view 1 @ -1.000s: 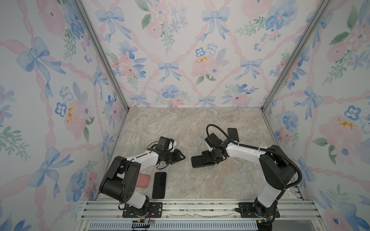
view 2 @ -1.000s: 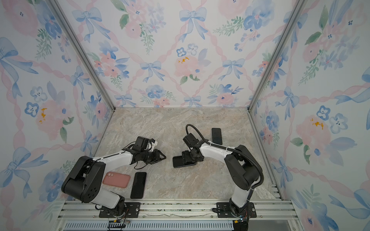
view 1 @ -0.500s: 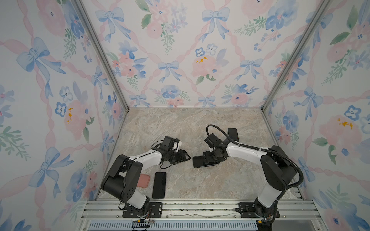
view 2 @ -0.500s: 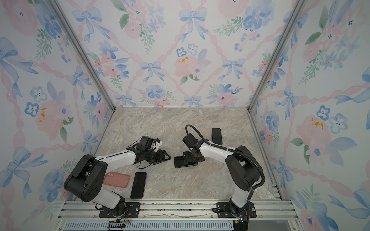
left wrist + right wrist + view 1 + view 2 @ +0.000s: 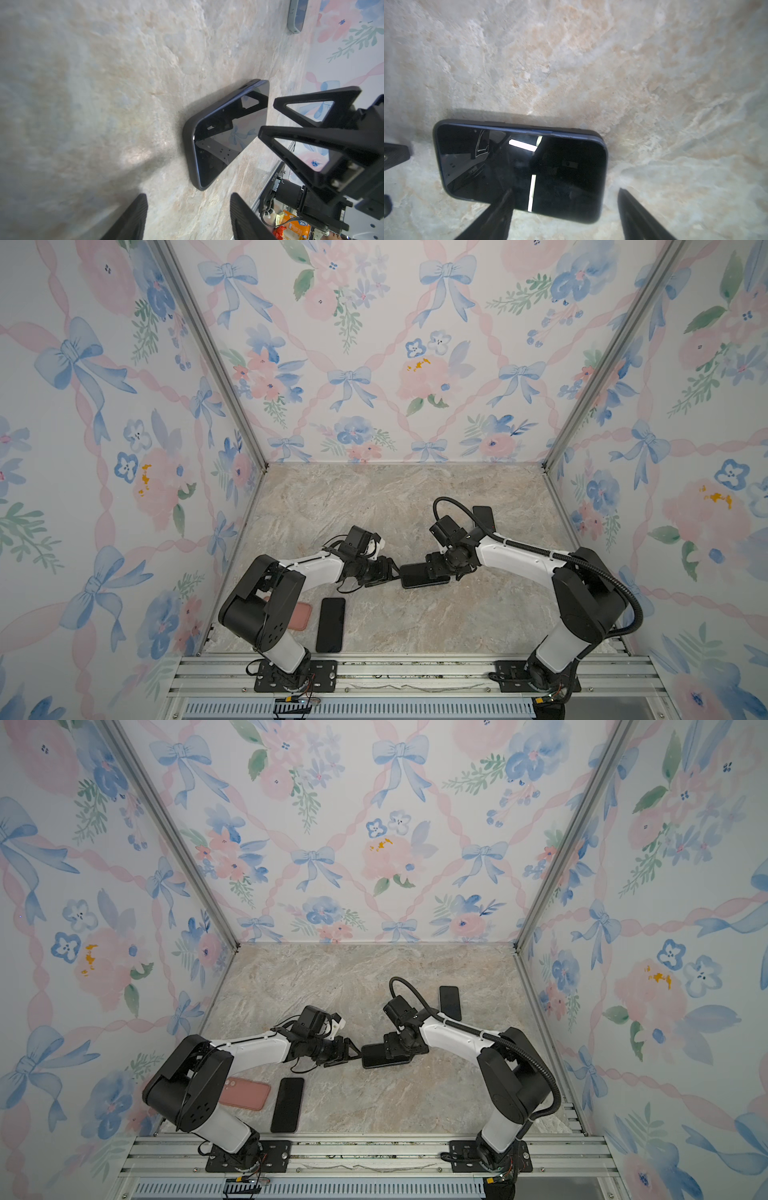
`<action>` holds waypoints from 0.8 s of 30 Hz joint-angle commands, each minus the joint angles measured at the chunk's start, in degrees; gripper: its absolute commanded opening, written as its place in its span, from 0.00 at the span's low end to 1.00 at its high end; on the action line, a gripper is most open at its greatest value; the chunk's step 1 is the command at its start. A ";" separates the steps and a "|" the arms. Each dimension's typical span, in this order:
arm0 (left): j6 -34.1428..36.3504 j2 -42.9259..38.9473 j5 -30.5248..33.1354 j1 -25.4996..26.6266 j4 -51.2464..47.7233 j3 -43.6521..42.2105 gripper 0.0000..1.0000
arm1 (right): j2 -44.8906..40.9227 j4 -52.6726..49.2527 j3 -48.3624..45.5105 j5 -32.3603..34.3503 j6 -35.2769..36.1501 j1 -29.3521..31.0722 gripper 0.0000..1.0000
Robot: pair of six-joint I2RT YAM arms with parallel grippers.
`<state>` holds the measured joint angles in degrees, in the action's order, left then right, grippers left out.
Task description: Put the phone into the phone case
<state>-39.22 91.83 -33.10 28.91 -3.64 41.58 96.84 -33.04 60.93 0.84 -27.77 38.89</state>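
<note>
At the centre of the beige marble-patterned tabletop [image 5: 374, 510], in both top views, the black glossy-screened phone [image 5: 415, 576] lies flat inside the matte black phone case [image 5: 188, 143], its long sides running left to right. In the right wrist view a thin blue strip of the phone's side shows above the case rim along one long edge. The left gripper [image 5: 394, 571] sits just off the left short end, its jaws apart with only bare table between them, gripping nothing. The right gripper [image 5: 434, 568] hangs over the right half, also spread wide. One finger [image 5: 500, 207] lies over the screen and its partner lies beyond the short end. Whether the finger touches the glass I cannot tell. Nothing is clamped. Open table stretches toward the back wall and the lower right. A pink phone case [image 5: 245, 1094] and a second black phone [image 5: 286, 1104] lie side by side at lower left, and a third dark phone [image 5: 450, 1002] lies at upper right.
</note>
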 commanded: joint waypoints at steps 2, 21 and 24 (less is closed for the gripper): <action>-0.24 1.75 -1.35 0.78 1.86 2.34 0.60 | -1.48 0.88 -2.42 -2.05 -0.14 -1.10 0.72; -1.05 6.11 -1.70 2.65 3.64 3.95 0.48 | -1.66 3.62 -4.45 -6.56 -0.37 -0.84 0.37; -1.04 6.49 -1.77 2.73 3.82 4.30 0.48 | -1.22 4.26 -4.50 -7.35 -0.77 -0.10 0.34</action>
<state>-39.68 97.12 -33.93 31.22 -0.84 44.66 96.20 -29.80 57.30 -3.88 -28.25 37.52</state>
